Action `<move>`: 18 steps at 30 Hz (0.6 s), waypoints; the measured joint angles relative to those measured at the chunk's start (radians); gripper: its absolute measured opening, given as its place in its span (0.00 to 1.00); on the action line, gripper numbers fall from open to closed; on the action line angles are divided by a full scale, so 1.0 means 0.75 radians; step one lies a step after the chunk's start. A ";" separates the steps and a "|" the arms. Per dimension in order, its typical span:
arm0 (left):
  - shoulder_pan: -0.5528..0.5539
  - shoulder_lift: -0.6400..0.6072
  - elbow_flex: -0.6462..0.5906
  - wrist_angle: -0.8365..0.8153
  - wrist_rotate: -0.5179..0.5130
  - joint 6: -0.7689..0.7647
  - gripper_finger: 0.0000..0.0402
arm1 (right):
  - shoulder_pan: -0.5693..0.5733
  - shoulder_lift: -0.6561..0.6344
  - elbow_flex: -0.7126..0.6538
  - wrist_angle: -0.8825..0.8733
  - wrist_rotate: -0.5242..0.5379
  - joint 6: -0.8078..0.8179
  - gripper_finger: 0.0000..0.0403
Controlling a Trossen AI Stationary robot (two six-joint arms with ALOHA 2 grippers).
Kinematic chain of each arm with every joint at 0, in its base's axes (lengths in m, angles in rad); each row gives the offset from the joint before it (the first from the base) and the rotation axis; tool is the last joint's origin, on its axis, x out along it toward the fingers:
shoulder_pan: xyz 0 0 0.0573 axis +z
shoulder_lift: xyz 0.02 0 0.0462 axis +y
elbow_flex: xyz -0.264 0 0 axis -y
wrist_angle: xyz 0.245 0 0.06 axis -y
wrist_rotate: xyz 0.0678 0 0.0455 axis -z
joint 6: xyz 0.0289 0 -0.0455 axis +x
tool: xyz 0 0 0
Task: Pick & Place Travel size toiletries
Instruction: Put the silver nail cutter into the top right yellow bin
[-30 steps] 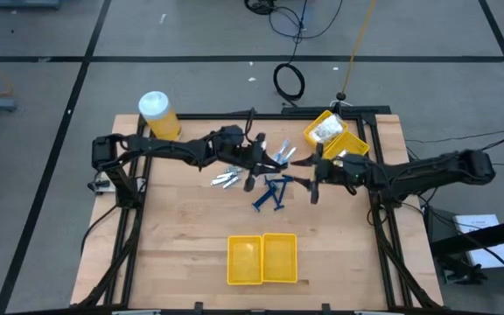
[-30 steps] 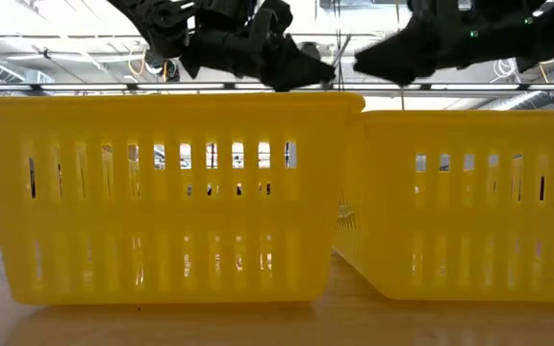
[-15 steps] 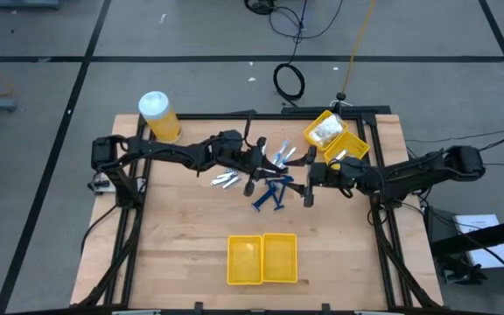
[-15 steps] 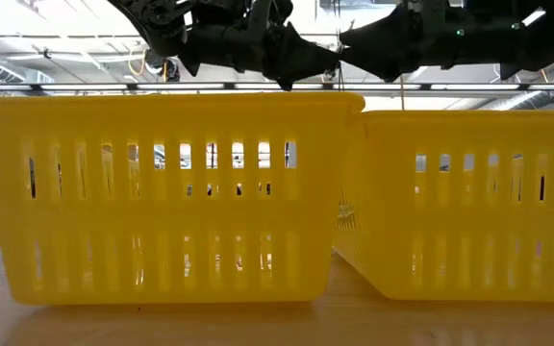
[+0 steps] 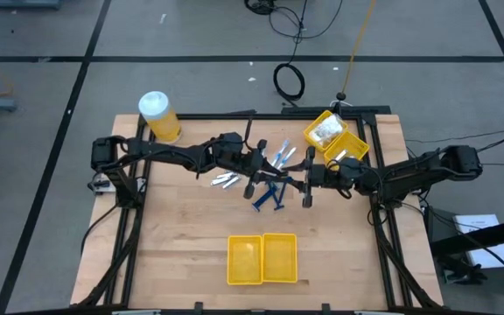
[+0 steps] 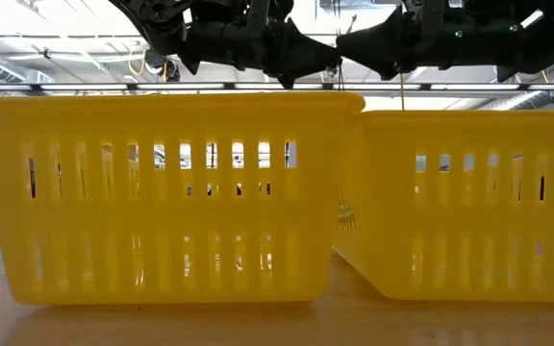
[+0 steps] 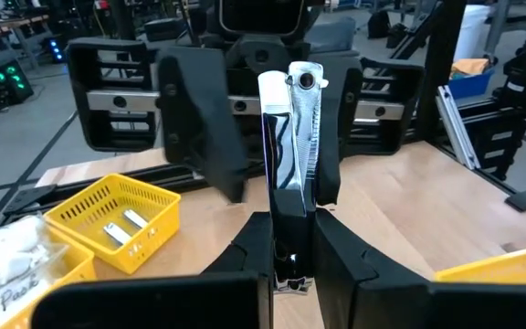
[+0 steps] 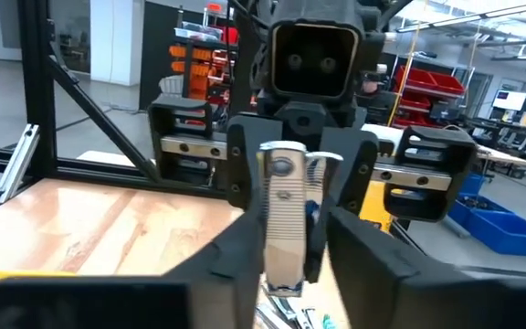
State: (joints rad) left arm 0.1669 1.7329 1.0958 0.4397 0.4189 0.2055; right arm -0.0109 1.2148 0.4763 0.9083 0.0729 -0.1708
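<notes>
Left pincer: the left gripper (image 7: 290, 228) is sitting at the middle of the high view and clamping tight on one end of a silvery metal nail clipper, which is standing upright between its fingers.
Right pincer: the right gripper (image 8: 286, 242) is facing the left one head-on from the right of centre and closing around the same nail clipper, with a finger on each side of it but not yet gripping.
Held item: the nail clipper is hanging above the table between the two grippers, with only the left one holding it so far.
Loose items: dark blue T-shaped razors (image 5: 272, 196) are lying just below the grippers, small silvery pieces (image 5: 226, 181) to the left and thin light-blue sticks (image 5: 279, 156) just above.
Surface: the wooden table (image 5: 182, 236) is carrying a yellow two-compartment bin (image 5: 262, 259) at lower centre, a second yellow bin (image 5: 350, 145) with clear packets (image 5: 325, 129) at upper right, and a yellow jar with a white lid (image 5: 158, 116) at upper left.
Low view: slotted yellow bin walls are filling the frame, with both arms showing above them.
Room: a black coiled cable (image 5: 289, 80) is lying on the grey floor (image 5: 42, 175) above the table.
</notes>
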 joint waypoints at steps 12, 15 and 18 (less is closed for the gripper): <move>-0.017 -0.001 0.001 -0.002 -0.006 -0.023 0.14 | -0.002 0.000 0.000 -0.001 -0.095 -0.004 0.13; -0.036 -0.001 0.001 -0.005 -0.005 -0.045 0.18 | 0.000 0.000 0.000 -0.008 -0.116 -0.008 0.09; -0.066 -0.001 0.001 -0.009 -0.139 -0.153 0.23 | -0.002 0.000 0.000 -0.022 -0.109 -0.001 0.09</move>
State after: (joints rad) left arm 0.1174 1.7325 1.0966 0.4329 0.3144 0.0905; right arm -0.0121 1.2146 0.4763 0.8914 -0.0086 -0.1716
